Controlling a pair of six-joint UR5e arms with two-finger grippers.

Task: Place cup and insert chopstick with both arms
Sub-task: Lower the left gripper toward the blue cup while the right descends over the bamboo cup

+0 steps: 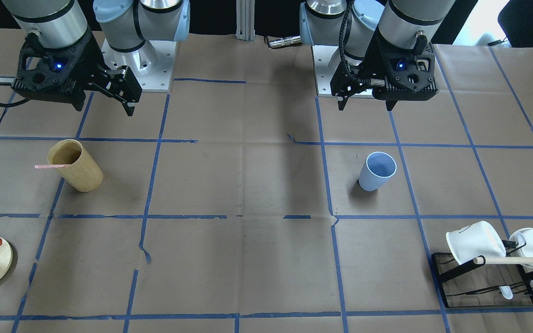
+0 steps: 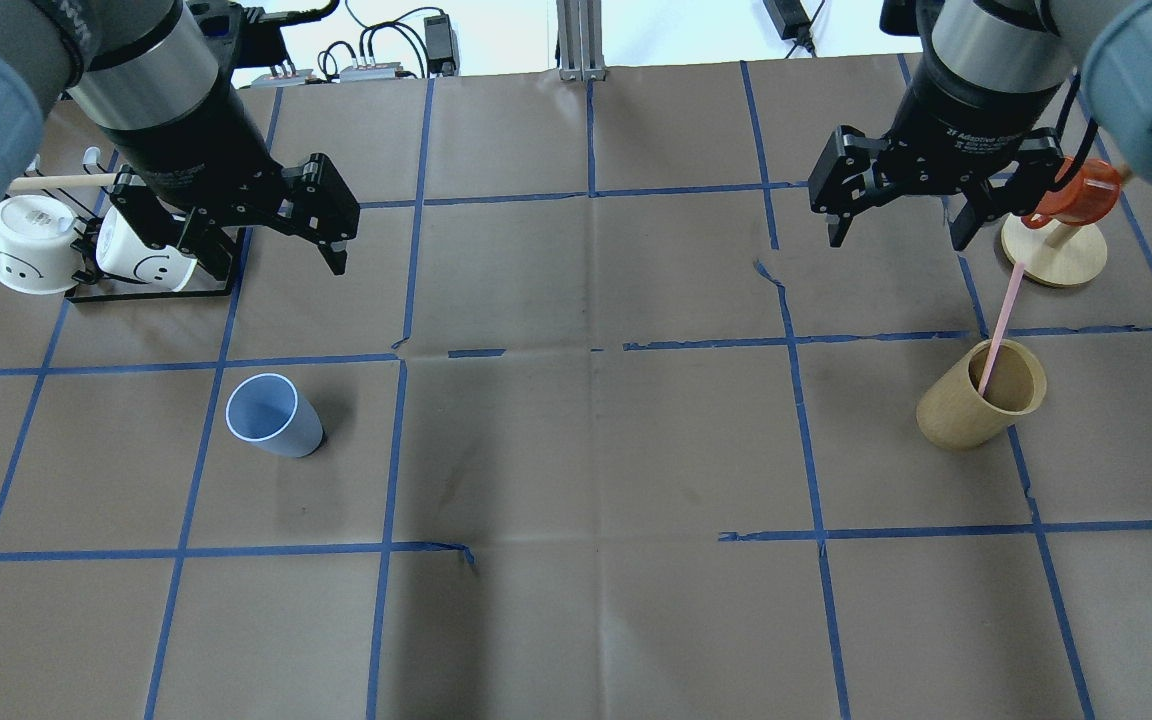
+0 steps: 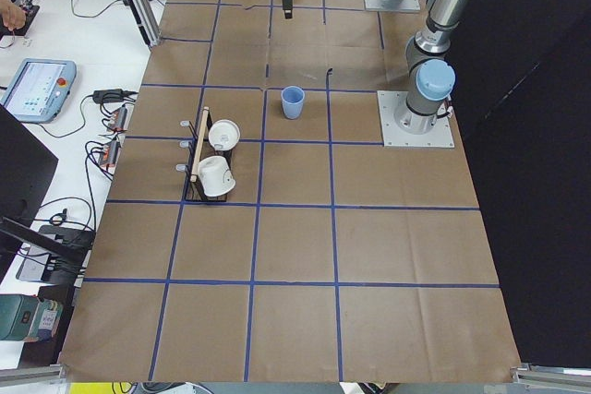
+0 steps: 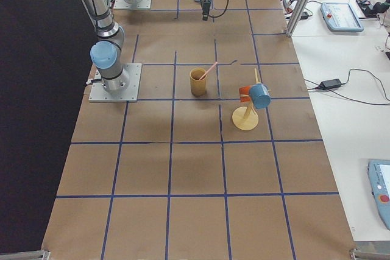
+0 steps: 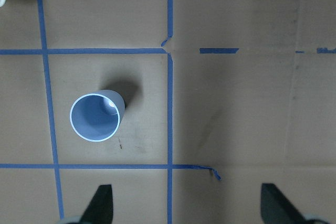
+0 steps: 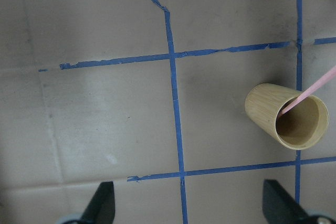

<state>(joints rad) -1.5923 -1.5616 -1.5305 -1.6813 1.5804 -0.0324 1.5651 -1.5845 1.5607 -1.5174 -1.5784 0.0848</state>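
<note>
Pale-blue plastic cup (image 2: pixel 273 417): upright, mouth up, lower left of the overhead view.
Left gripper (image 2: pixel 281 265): jaws spread, nothing held; cup sits down-frame of it, off-centre toward the left finger in the wrist view.
Pink chopstick (image 2: pixel 1000 325): in tan bamboo cup (image 2: pixel 981 395), long axis leaning up-frame.
Right gripper (image 2: pixel 896 240): jaws spread, empty; its nearer finger is well above the level of the chopstick's free end.
Judgement: each arm serves its own side.

Left pincer (image 2: pixel 281 258), right pincer (image 2: pixel 896 238): splayed, aloft
</note>
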